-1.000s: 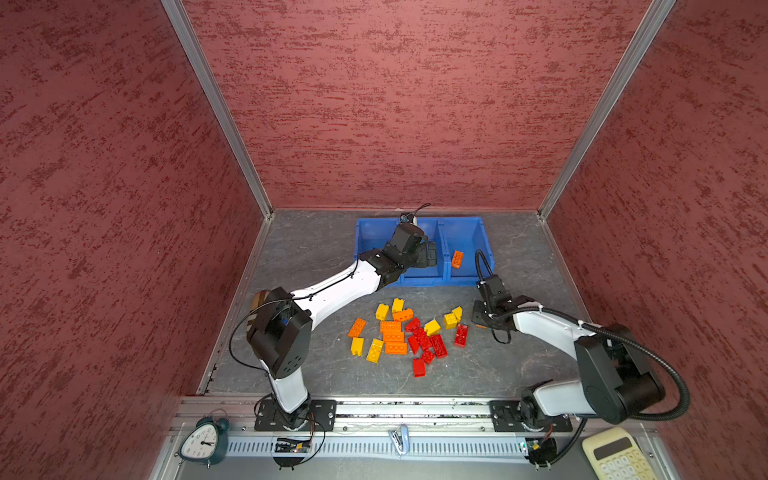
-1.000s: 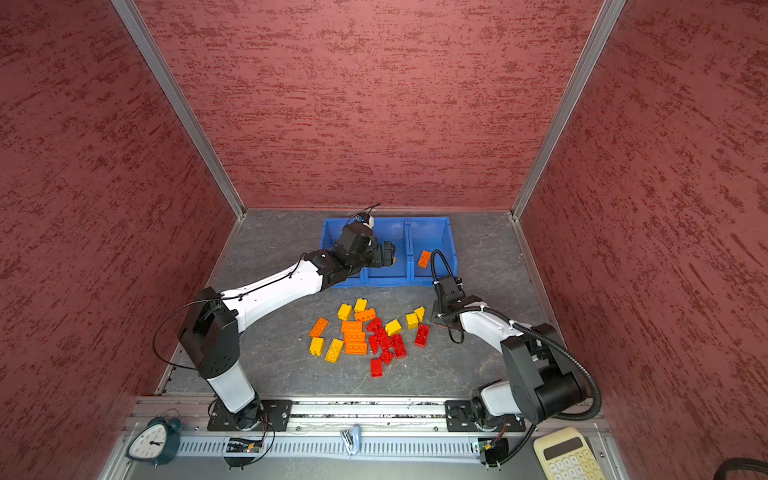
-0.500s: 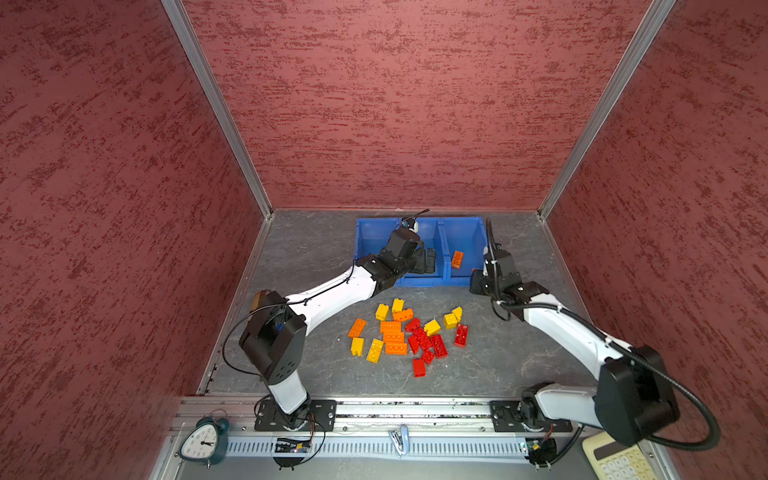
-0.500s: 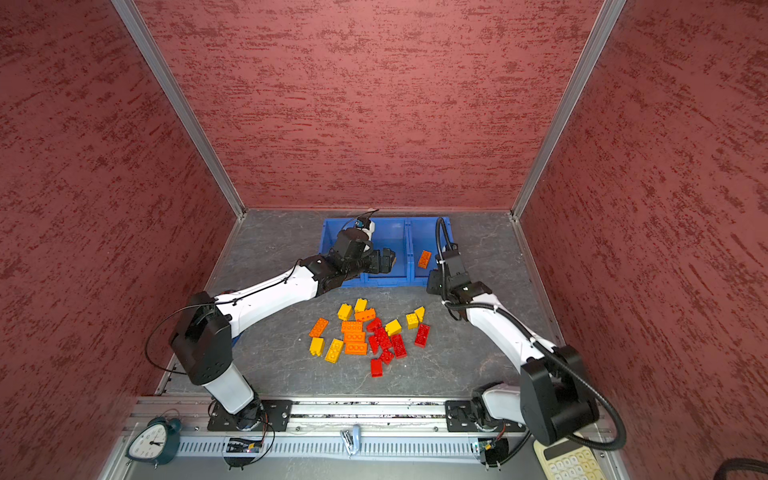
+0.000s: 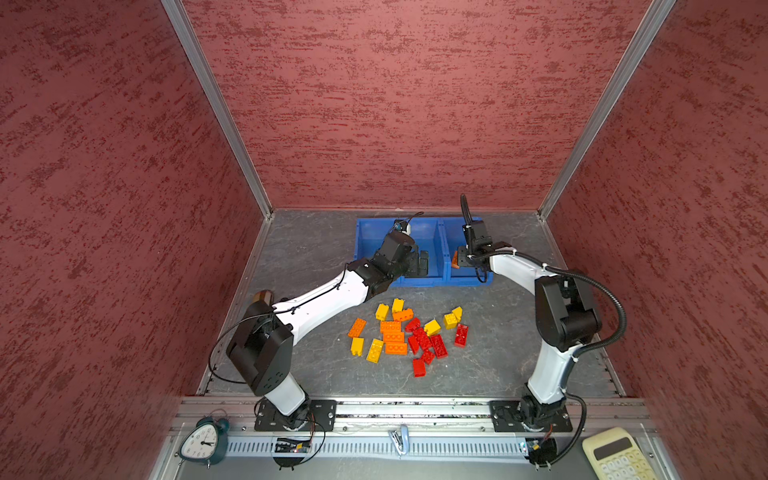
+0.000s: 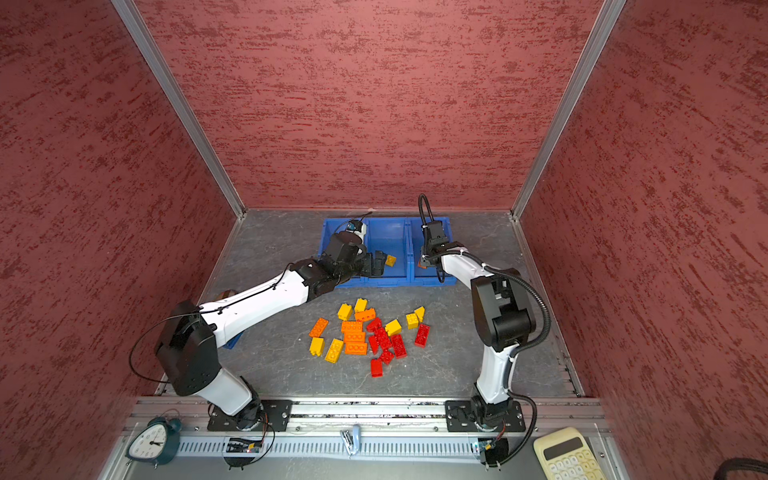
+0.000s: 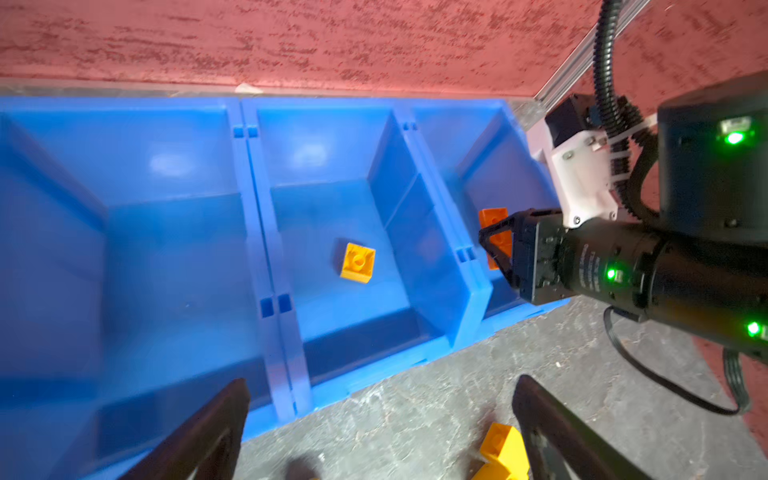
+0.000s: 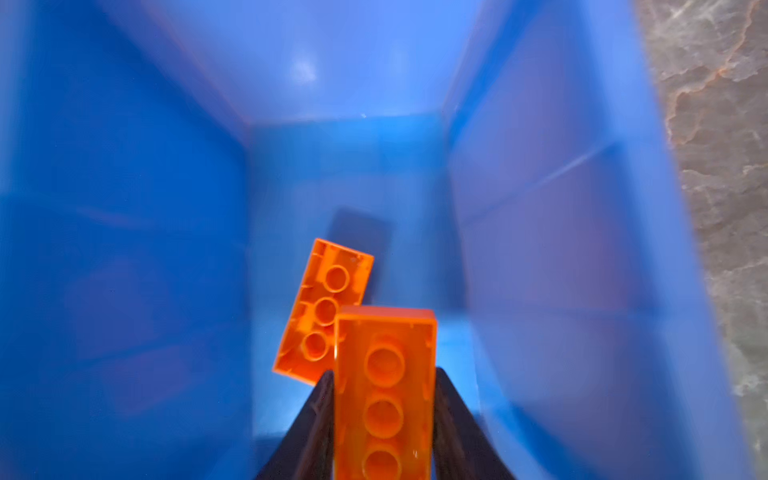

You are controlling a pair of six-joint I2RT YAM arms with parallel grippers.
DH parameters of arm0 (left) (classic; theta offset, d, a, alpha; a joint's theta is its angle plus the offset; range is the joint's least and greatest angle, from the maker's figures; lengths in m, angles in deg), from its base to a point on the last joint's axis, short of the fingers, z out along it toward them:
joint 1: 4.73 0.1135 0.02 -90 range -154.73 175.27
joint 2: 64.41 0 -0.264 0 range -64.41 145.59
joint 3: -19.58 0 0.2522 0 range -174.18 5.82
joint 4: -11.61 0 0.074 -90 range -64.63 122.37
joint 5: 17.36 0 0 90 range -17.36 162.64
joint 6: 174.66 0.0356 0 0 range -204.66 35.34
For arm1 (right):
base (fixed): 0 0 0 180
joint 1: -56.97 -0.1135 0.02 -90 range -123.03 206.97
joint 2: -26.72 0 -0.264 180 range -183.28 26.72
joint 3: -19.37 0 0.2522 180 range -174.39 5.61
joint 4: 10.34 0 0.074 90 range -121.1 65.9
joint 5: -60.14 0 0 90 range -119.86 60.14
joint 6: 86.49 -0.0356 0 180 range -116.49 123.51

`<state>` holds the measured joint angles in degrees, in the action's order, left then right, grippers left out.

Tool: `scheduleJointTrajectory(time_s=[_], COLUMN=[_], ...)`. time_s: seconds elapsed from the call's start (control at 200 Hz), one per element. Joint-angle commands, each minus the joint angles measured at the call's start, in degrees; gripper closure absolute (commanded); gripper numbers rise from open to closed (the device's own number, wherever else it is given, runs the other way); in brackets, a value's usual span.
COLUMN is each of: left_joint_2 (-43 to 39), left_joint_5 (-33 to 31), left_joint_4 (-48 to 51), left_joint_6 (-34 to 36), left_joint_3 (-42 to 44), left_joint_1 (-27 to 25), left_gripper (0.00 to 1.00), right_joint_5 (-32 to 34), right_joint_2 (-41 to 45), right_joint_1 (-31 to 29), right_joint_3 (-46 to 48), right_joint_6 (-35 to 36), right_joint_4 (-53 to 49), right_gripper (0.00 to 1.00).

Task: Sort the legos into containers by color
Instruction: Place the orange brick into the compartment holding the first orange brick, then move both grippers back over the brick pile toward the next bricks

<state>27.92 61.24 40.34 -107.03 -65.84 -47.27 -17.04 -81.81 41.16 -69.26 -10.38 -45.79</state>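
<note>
The containers (image 5: pixel 370 241) (image 6: pixel 332 239) are three joined blue bins at the back of the table. My right gripper (image 8: pixel 384 374) (image 5: pixel 460 258) is shut on an oblong orange lego (image 8: pixel 384 395), held over the right bin (image 8: pixel 124 208). Another orange lego (image 8: pixel 322 311) (image 7: pixel 492 216) lies in that bin. My left gripper (image 7: pixel 381 382) (image 6: pixel 379 264) is open and empty at the middle bin's front lip. One yellow lego (image 7: pixel 357 262) (image 6: pixel 390 260) lies in the middle bin. Several red, yellow and orange legos (image 5: pixel 409 334) (image 6: pixel 370 332) lie on the table in front.
An alarm clock (image 5: pixel 203 440) and a calculator (image 5: pixel 615 455) sit on the front rail. A small blue object (image 6: pixel 232 343) shows under the left arm. A brown object (image 5: pixel 262 296) lies at the left wall. Red walls close in three sides.
My right gripper has risen from beside the pile and moved back over the right bin with the orange lego. The left gripper has drawn back slightly toward the bin's front.
</note>
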Motion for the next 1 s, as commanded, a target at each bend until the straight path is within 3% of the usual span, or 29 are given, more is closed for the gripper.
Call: scheduleJointTrajectory(time_s=[0.0, 0.336, 0.646, 0.706, 0.756, 0.992], left_joint_2=[-1.52, -1.57, -2.21, -2.91, -4.01, -4.74], left_joint_5=[-1.93, -3.19, -1.99, 1.03, 4.48, 8.68], left_joint_4=[2.06, 2.37, 2.69, 0.64, -1.51, 1.34], left_joint_6=[-0.61, -1.97, 0.23, 2.44, 5.70, 11.47], left_joint_3=[0.45, 1.25, 3.22, 4.82, 6.53, 9.41], left_joint_1=[-0.23, -0.21, -1.22, -1.45, -2.35, -5.81], left_gripper=[0.01, 0.00, 0.01, 0.01, 0.01, 0.01], right_joint_5=[2.11, -2.48, -8.11, -9.77, -11.36, -21.26], right_joint_2=[0.66, 8.50, 24.86, 28.95, 31.24, 38.81], right_joint_1=[-0.09, -1.91, -3.67, -4.11, -4.47, -8.04], right_joint_3=[-1.68, -0.03, 16.52, 20.65, 23.77, 34.25], right_joint_6=[0.77, -2.12, -11.28, -14.31, -16.57, -22.67], right_joint_4=[-2.21, -8.04, -10.25, -10.68, -11.29, -13.01], right_gripper=[0.53, 0.32, 0.18, 0.15, 0.07, 0.12])
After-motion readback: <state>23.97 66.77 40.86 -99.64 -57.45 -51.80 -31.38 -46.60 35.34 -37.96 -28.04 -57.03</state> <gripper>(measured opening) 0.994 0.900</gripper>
